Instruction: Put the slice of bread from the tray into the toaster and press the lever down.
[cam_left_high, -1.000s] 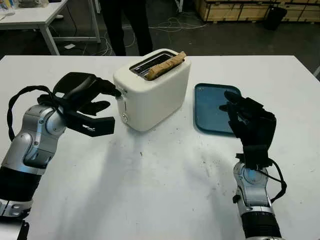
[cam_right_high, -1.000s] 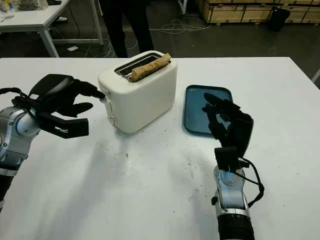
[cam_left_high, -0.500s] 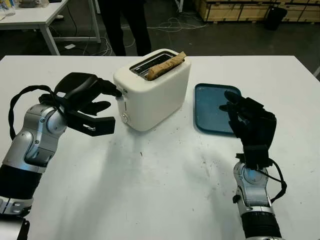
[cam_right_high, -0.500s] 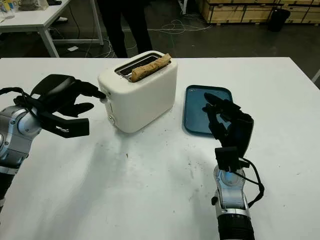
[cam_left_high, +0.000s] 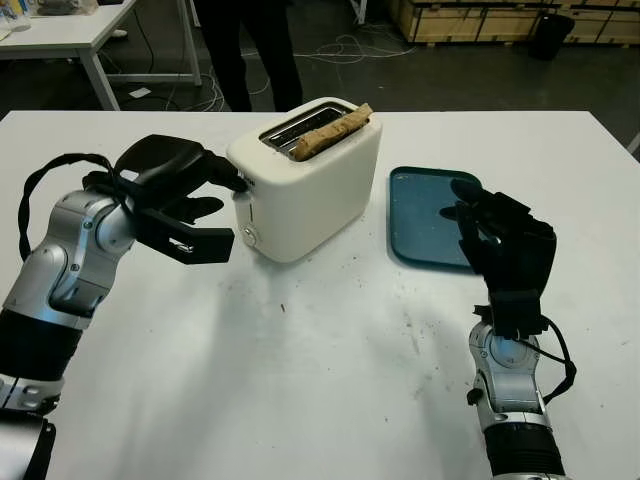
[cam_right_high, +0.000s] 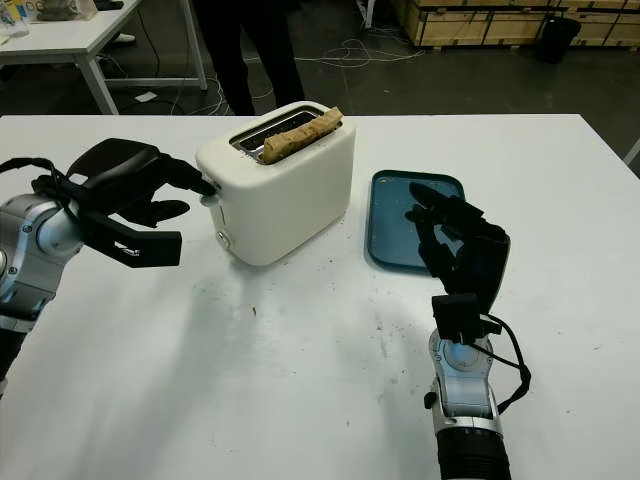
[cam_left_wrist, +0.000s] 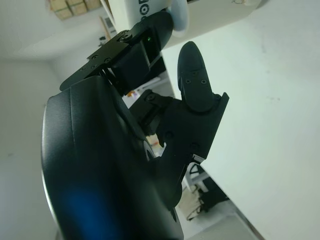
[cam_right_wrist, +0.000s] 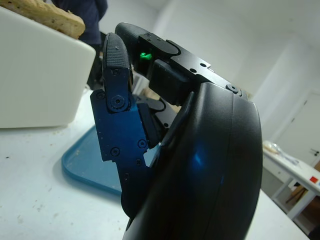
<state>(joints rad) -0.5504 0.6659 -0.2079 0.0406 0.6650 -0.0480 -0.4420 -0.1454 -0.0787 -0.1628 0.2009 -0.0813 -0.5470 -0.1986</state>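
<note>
A white toaster (cam_left_high: 305, 180) stands at the middle of the table, a brown slice of bread (cam_left_high: 330, 130) sticking out of its slot. My left hand (cam_left_high: 195, 195) is at the toaster's left end, one black fingertip (cam_left_high: 237, 184) touching the lever there; it holds nothing. In the left wrist view that fingertip (cam_left_wrist: 159, 27) meets the white lever knob (cam_left_wrist: 179, 14). The blue tray (cam_left_high: 432, 216) lies bare to the right of the toaster. My right hand (cam_left_high: 500, 240) is raised upright over the tray's near edge, open.
A person in dark trousers (cam_left_high: 250, 50) stands behind the table's far edge. Another white table (cam_left_high: 70, 35) is at the back left, wooden crates (cam_left_high: 480, 18) at the back right. Cables (cam_left_high: 355, 48) lie on the floor.
My left hand has crept slightly right, at the toaster's lever end. The right hand, bread and tray have stayed put.
</note>
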